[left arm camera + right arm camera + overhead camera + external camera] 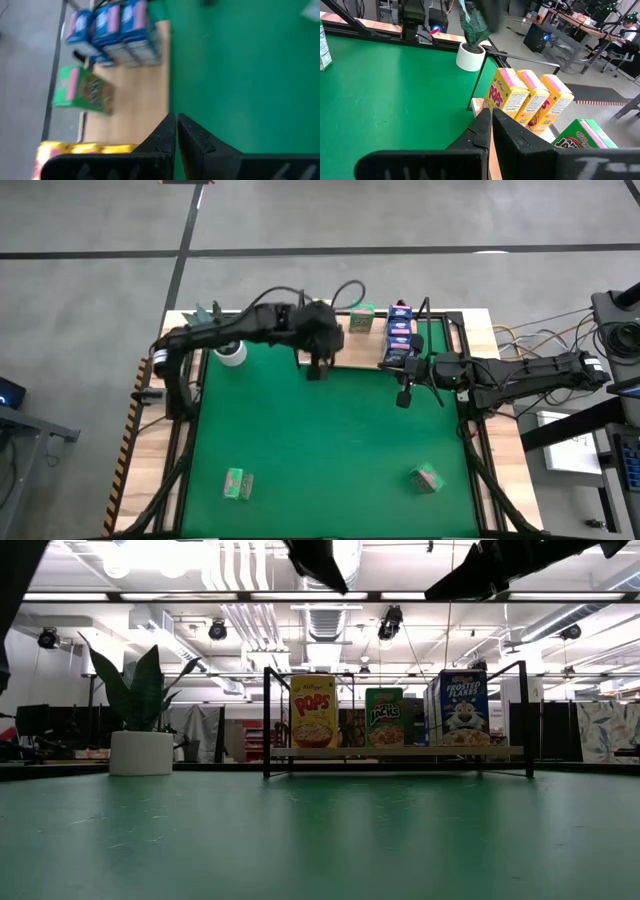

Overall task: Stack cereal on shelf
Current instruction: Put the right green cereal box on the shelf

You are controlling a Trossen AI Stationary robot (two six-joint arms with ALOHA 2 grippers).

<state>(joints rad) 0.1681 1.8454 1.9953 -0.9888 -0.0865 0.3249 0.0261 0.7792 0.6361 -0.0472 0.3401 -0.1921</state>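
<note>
Shelf, a light-brown wooden board in a thin black wire frame at the far edge of the large green mat, carries three yellow-orange printed cereal boxes, one green printed cereal box and three blue printed cereal boxes with pink marks standing upright; two more green boxes, one and another, lie on the mat well apart from the shelf, on its near side. Left gripper and right gripper both hover just off the shelf's front edge with fingers pressed together, holding nothing. Boxes judged light, stiff-sided but crushable thin card, best pinched gently across the two broad faces near mid-height.
</note>
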